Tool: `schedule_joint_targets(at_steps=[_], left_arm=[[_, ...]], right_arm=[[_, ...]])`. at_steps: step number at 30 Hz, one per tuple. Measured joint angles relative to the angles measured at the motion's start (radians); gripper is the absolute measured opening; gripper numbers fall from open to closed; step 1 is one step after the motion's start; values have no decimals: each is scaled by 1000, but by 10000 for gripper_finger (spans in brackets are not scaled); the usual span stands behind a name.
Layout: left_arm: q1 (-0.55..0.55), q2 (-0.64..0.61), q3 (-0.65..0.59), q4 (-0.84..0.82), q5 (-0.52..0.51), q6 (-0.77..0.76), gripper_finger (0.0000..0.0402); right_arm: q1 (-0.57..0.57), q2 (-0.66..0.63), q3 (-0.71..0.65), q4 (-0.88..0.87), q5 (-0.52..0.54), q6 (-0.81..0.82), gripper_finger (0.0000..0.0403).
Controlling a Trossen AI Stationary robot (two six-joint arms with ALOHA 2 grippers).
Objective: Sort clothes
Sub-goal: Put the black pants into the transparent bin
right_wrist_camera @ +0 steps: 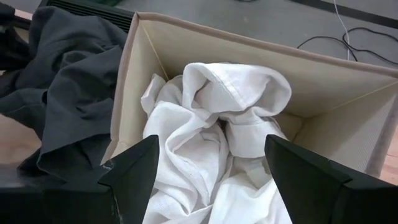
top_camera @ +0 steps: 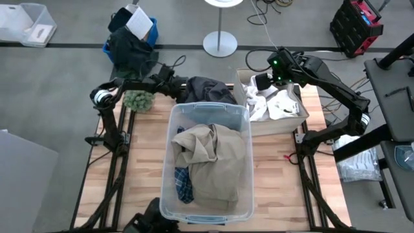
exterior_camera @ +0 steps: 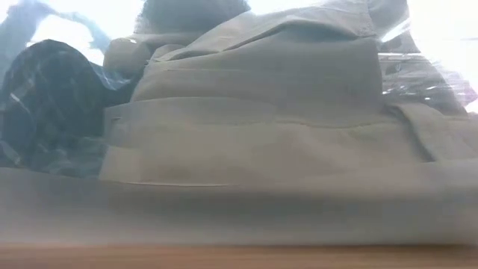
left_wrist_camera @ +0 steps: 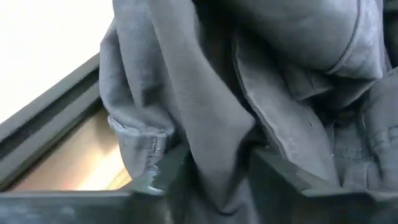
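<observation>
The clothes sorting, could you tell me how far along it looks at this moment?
Done: white pieces lie in the beige box, with the right gripper open above them. In hand: the left gripper has its fingers around a fold of the dark grey piece behind the clear bin. Left: the tan khaki piece and plaid shirt are in that bin.

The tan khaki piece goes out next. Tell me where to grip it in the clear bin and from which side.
Grip the raised fold near the top middle of the tan khaki piece, coming straight down from above. It lies heaped in the clear bin, whose walls block any sideways approach, and that ridge stands proud of the pile. Keep off the plaid shirt tucked beside it.
</observation>
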Motion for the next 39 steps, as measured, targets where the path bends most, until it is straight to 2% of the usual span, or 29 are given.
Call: schedule_joint_targets(at_steps=[3, 5, 7, 17, 23, 28, 33, 39], left_arm=[[0, 4, 5, -11, 0, 3, 84], [0, 5, 6, -27, 11, 5, 33], [0, 1, 6, -36, 25, 4, 11], [-2, -108, 39, -99, 32, -5, 0], [-3, -228, 105, -237, 13, 41, 0], [-4, -308, 230, -423, -47, 139, 0], [-4, -355, 445, -615, -47, 203, 0], [-24, -364, 746, -841, -47, 242, 0]], right_arm=[[0, 0, 0, 0, 0, -4, 286], [0, 0, 0, 0, 0, -8, 288], [0, 0, 0, 0, 1, -15, 288], [0, 0, 0, 13, 4, -42, 274], [0, 0, 0, 51, 4, -50, 279], [0, 0, 0, 51, 3, -57, 274], [0, -3, 0, 80, 0, -75, 267], [12, -16, 0, 273, -125, -173, 266]])
